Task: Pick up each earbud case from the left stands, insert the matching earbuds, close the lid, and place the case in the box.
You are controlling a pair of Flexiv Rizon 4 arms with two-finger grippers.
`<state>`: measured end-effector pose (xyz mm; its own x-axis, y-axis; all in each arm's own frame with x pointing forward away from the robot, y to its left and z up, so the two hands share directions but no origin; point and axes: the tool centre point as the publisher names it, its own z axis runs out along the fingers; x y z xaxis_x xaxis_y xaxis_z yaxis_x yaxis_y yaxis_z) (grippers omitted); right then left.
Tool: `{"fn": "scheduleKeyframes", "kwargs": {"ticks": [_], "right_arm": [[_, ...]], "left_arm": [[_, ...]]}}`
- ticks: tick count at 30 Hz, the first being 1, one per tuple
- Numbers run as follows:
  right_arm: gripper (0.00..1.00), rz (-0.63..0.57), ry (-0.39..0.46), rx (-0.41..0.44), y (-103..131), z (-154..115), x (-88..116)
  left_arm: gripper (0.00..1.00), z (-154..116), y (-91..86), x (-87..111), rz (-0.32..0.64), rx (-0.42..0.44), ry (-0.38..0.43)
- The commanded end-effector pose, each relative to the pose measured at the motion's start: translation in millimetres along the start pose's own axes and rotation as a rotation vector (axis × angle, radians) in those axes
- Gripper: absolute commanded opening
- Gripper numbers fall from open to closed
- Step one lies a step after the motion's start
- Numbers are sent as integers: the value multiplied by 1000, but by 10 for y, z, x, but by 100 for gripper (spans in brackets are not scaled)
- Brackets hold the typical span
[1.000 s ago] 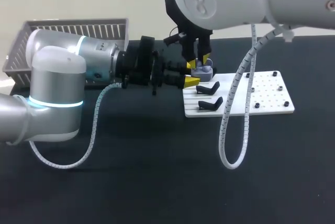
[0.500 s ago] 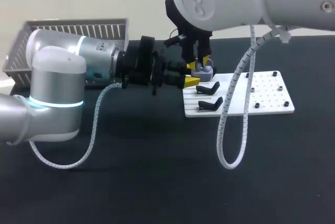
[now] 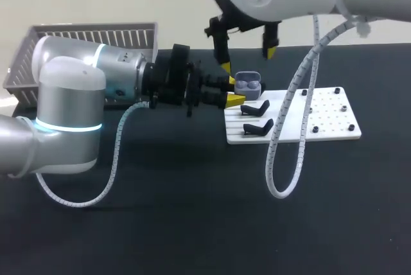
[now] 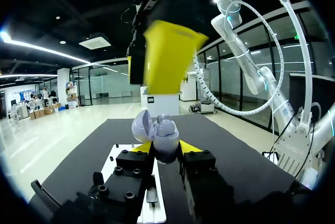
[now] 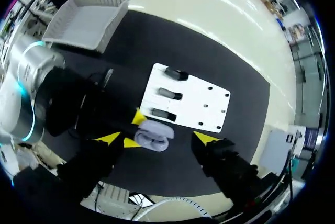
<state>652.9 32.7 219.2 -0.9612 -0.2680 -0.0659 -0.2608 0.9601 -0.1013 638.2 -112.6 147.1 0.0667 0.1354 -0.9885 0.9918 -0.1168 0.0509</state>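
Lavender-grey plastic, smooth and rounded: the earbud case [image 3: 248,85] is sitting with its lid open between the yellow tips of the left gripper [image 3: 234,90]. This gripper is clamping the lower shell from both sides, over the edge of the white plate [image 3: 327,121] and near the black stands [image 3: 255,108]. The right gripper [image 3: 248,58] is hanging directly above the case, apart from it, with its fingers spread and holding nothing. The case is probably going to handle as a light, rigid and rather slippery shell. The open lid and its hinge are looking like the weak points, so a hold is best taken on the lower body, as here. Any closing push is best landing gently on the crown of the lid. The basket [image 3: 96,34] is standing well apart at the far corner of the bench [image 3: 192,223].
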Motion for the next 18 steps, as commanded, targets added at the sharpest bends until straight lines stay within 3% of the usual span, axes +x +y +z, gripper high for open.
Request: {"fn": "scheduleKeyframes", "kwargs": {"ticks": [1, 8, 18], "right_arm": [[100, 193, -74, -4, -205, 41, -8], [100, 350, -74, 15, -444, 245, -164], [100, 376, -8, 3, -534, 554, -186]], "left_arm": [[0, 0, -7, 8, 2, -3, -2], [0, 0, -7, 8, 2, -3, -2], [0, 0, -7, 8, 2, -3, -2]]}}
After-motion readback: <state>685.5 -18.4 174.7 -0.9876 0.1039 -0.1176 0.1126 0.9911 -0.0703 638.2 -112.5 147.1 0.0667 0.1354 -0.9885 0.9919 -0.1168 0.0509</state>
